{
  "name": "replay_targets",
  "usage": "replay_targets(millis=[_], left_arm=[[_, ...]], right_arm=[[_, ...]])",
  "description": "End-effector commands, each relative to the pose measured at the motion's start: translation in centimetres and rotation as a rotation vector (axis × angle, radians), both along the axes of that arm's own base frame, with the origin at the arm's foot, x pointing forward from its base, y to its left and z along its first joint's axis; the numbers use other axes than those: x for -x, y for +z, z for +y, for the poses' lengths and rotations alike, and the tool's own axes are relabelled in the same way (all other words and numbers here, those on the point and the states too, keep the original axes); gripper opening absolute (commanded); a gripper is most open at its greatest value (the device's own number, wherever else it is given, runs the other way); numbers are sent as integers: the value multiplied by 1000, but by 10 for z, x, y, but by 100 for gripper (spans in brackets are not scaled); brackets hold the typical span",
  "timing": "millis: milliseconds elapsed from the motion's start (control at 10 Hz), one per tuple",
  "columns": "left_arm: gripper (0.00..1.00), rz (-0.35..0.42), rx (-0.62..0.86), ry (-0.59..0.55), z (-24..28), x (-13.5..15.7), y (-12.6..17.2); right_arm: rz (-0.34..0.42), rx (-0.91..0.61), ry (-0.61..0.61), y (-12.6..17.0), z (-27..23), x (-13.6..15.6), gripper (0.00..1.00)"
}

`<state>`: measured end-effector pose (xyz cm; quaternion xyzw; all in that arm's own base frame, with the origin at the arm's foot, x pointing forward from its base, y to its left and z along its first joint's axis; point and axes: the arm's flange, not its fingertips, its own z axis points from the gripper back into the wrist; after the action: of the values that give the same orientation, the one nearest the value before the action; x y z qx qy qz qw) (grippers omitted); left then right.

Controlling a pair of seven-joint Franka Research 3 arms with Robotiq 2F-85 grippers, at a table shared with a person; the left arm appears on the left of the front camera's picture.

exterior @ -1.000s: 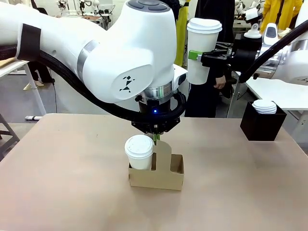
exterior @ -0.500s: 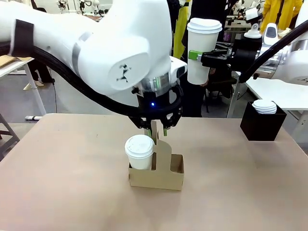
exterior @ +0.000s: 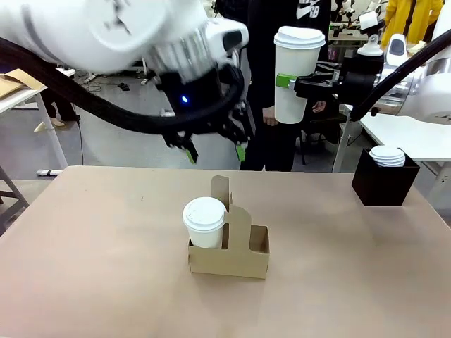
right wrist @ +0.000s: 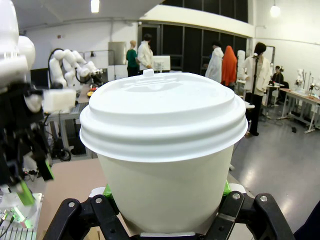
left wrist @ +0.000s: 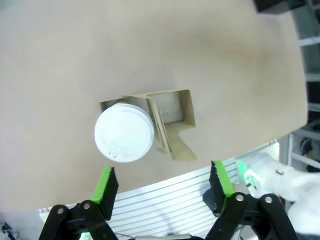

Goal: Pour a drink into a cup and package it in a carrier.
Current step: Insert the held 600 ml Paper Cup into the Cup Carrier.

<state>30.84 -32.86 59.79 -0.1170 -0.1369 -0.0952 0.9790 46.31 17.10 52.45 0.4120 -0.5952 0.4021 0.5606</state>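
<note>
The brown cardboard carrier (exterior: 232,248) stands mid-table with a lidded white cup (exterior: 205,222) in its left slot; its right slot is empty. Looking down from the left wrist, the same carrier (left wrist: 177,112) and cup (left wrist: 124,132) lie below. My left gripper (exterior: 215,149) hangs open above and behind the carrier's handle, holding nothing, its fingertips (left wrist: 106,182) spread wide around my left gripper's midpoint (left wrist: 162,181). High at the right, my right gripper (exterior: 290,82) is shut on a second lidded white cup (exterior: 296,70), which looms large between its fingers (right wrist: 165,150). The drink is out of view.
A black square box (exterior: 384,179) with a stack of white lids (exterior: 387,155) stands at the table's far right. A person in dark clothes (exterior: 282,105) stands beyond the far edge.
My left gripper let go of the carrier's handle, opened and rose up and to the left. The carrier and its cup stayed put. The right arm held still.
</note>
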Motion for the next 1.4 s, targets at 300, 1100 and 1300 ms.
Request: replay_targets(millis=[300, 1100, 1300], left_arm=[[100, -109, 14, -341, 103, 8, 30], [100, -268, -56, -499, 166, -12, -18], [100, -287, -68, -473, 166, -16, -32]], right_arm=[[-11, 10, 84, -21, 0, -10, 81], [45, 31, 439, -94, 28, 30, 81], [45, 31, 439, -94, 28, 30, 81]])
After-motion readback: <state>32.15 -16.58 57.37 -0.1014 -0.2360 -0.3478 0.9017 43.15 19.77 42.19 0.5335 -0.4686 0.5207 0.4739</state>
